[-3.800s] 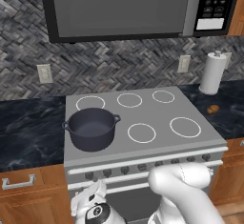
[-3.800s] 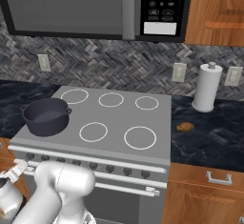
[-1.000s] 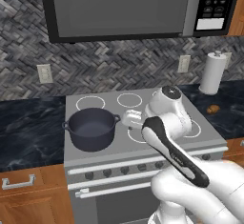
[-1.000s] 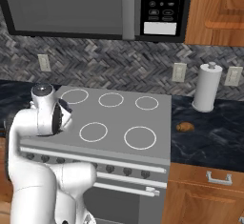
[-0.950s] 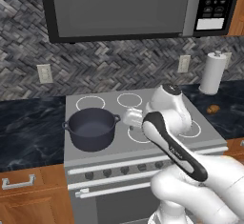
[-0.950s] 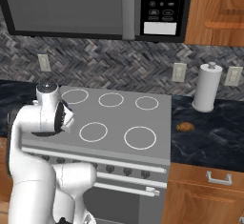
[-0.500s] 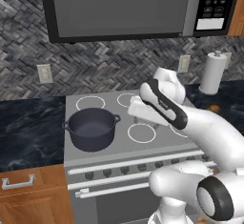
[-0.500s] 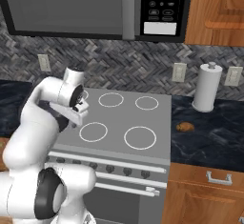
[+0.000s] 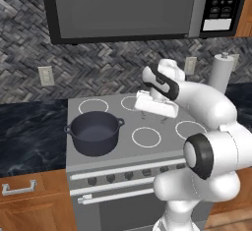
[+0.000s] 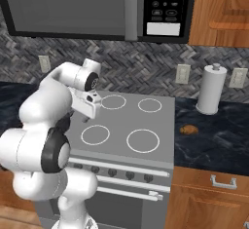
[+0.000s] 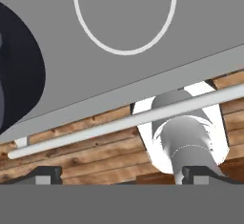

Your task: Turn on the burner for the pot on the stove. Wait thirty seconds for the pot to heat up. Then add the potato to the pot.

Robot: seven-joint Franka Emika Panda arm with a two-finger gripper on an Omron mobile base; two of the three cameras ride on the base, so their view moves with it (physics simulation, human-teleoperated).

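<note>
Pot (image 9: 94, 132): squat, round, dark grey, two small loop handles at rim, nothing visible inside; sits on front-left ring of stove (image 9: 162, 149). In hand view, dark curved side of pot (image 11: 19, 70) at left edge, one white ring next to it.
Potato (image 10: 188, 129): small orange-brown lump on dark marble worktop (image 10: 219, 135), just right of stove (image 10: 160, 125), near white paper towel roll (image 10: 212, 89).
Tool (image 9: 153, 118) above middle of stove top, right of pot, not touching it. Fingertips (image 11: 45, 176) wide apart at bottom of hand view, nothing held.
Knobs (image 10: 121, 173) in a row along stove front.
</note>
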